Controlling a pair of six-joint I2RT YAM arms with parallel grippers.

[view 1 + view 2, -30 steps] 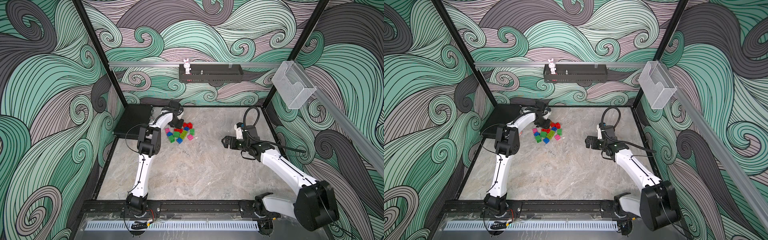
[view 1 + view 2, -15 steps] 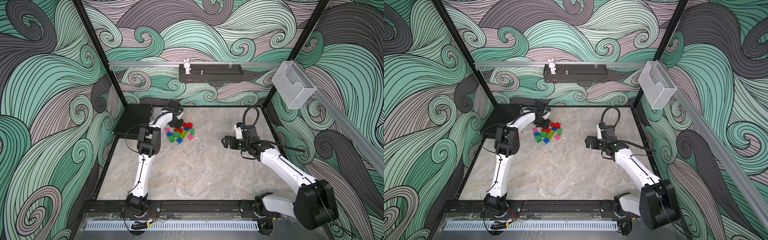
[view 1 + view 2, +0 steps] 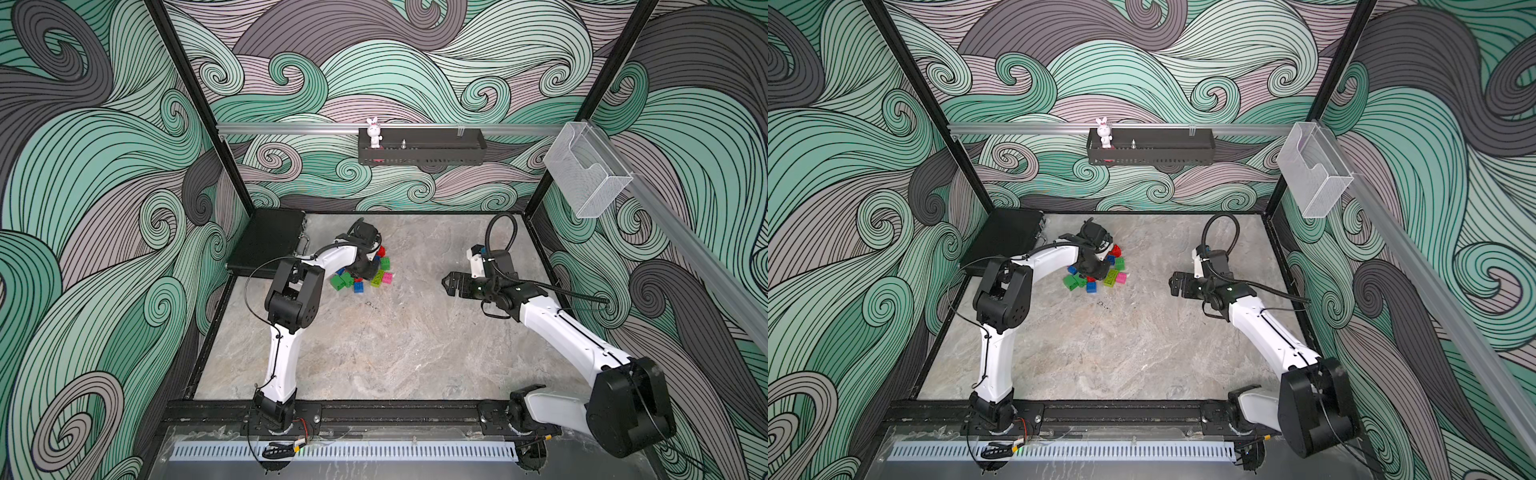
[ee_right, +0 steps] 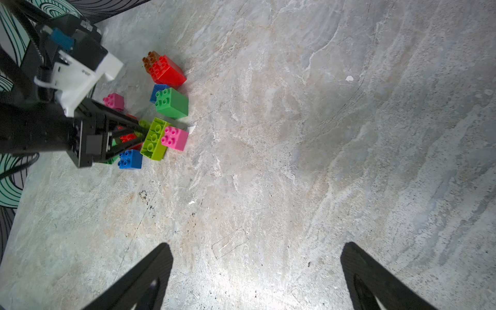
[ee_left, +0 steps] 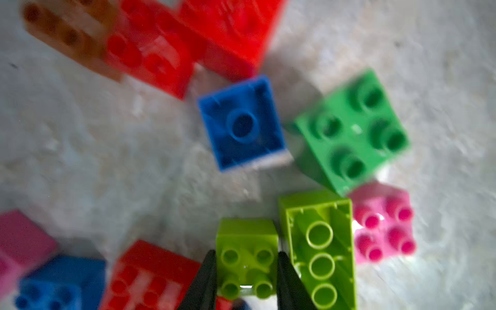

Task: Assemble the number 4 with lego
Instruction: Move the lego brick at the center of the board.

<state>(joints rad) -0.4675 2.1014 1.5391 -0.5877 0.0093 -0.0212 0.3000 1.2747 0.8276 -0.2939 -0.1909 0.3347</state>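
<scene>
The lego (image 3: 379,277), a loose heap of small studded plastic bricks in red, green, lime, blue, pink and orange, lay on the grey marble-patterned tabletop (image 3: 415,332). It sat close to the far edge and toward the far left corner. Nothing resembling a 4 stood anywhere on the surface, so the work looked to be at its start, with a first brick being picked.

The left gripper (image 5: 246,255) reached down into the heap. In the left wrist view its two black fingers pressed against opposite sides of a small square lime-green four-stud brick (image 5: 245,271), studs facing the camera, so it was clamped on that brick. Whether the brick had left the tabletop could not be told. A long lime-green brick (image 5: 319,252) lay upside down just beside it, touching or nearly touching one finger. A pink four-stud brick (image 5: 383,230) lay against that long brick's other side.

The right gripper (image 4: 257,245) hovered over bare tabletop well apart from the heap, toward the right edge, with its jaws spread wide and nothing between them.

The next move probably called for a straight lift, so the finger beside the long lime brick would not drag it along. The brick could then be carried to open tabletop nearer the middle, where the figure could be laid out. The main risk was the small brick twisting in the grip.
</scene>
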